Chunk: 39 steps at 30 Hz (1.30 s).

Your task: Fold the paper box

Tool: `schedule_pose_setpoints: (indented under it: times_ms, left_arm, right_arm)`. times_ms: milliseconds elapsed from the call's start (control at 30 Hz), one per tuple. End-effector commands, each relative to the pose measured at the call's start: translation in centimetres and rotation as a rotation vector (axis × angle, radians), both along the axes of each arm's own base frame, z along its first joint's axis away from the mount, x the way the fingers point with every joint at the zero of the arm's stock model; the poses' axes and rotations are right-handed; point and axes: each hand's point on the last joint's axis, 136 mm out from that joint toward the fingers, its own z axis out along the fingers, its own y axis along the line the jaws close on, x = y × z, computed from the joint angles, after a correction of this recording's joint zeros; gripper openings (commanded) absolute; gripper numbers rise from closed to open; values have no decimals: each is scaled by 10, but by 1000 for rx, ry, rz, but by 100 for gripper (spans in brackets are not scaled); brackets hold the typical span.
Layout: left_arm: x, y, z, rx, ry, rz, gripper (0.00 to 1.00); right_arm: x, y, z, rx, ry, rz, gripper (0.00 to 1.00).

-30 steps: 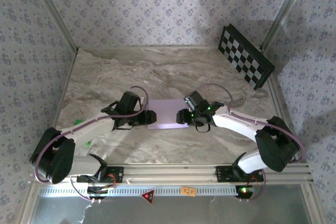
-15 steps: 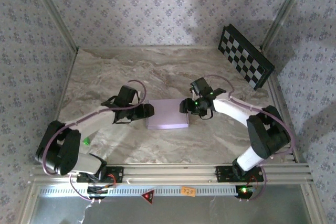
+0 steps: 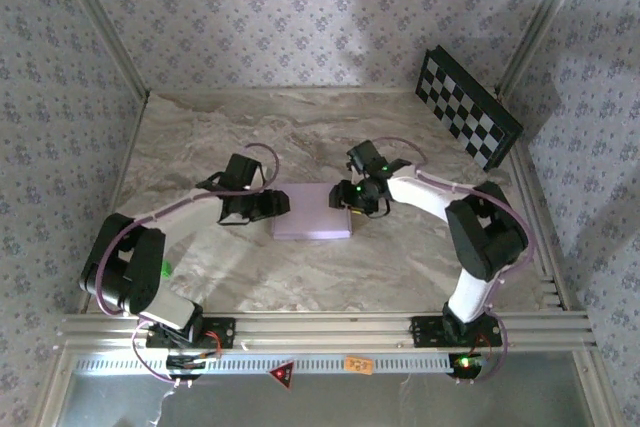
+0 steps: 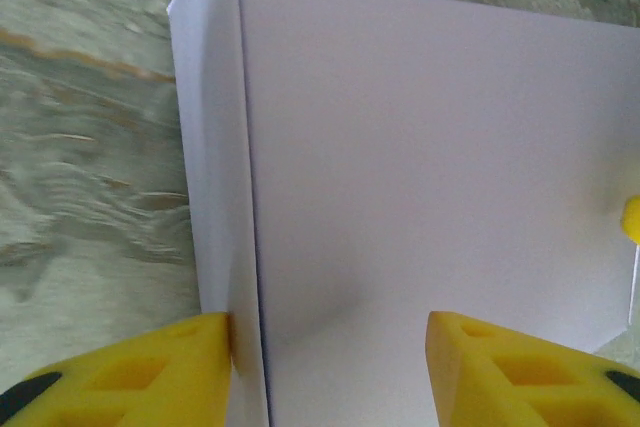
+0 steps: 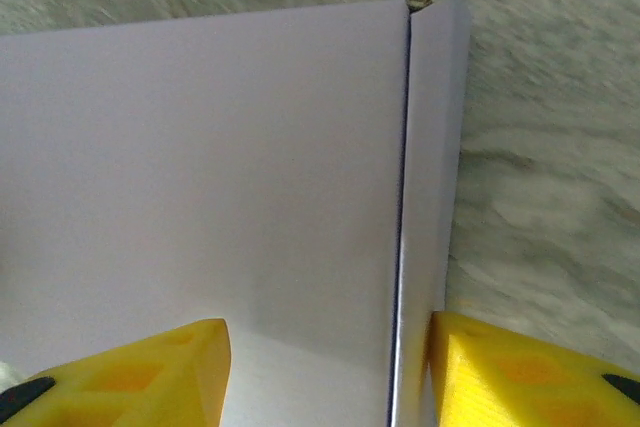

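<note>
Box [image 3: 310, 213] lies flat mid-bench [image 3: 220, 127], lilac face up, long axis left-right. Left tool [image 3: 282, 203] is at its left end, right tool [image 3: 347, 199] at its right end. Both are half-open, each straddling a side fold, moving the box left and back between them.

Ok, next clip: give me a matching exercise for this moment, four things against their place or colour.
Things:
1. paper box
2. checkerboard panel
3. left arm's fingers
4. right arm's fingers

Descriptions:
A. yellow, straddling the box's right-hand side wall
B. black and white, leaning in the far right corner
C. pale lilac, lying between the two arms
D. yellow, straddling the box's left-hand side wall

Pairs: 1-C, 2-B, 3-D, 4-A
</note>
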Motion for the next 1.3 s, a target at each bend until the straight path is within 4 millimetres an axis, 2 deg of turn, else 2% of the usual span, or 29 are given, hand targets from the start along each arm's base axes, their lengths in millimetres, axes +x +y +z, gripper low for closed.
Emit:
schedule_pose_setpoints:
  times_ms: [0,167,333,467,667,833,1033,1133,1267]
  left_arm:
    - [15,-4,37,-75,-82,-56,53]
    - [43,43,54,-77,-114,14,54]
    - [79,85,59,-68,-128,79,54]
    - [110,112,51,-54,-117,118,54]
    - [146,147,32,-59,-91,184,54]
    - [166,171,18,-45,-79,231,54]
    - [178,199,4,-14,-68,290,54]
    - [180,210,6,2,-80,307,54]
    - [180,221,15,31,-102,330,54]
  right_arm:
    - [18,68,47,170,-101,68,54]
    - [42,126,71,247,-204,95,54]
    - [61,183,79,352,-244,106,52]
    - [76,223,79,418,-271,112,52]
    - [91,268,67,465,-301,128,52]
    - [105,287,45,473,-319,121,52]
    - [107,300,29,467,-339,127,55]
    - [108,299,29,463,-341,130,57]
    - [108,287,42,412,-374,162,61]
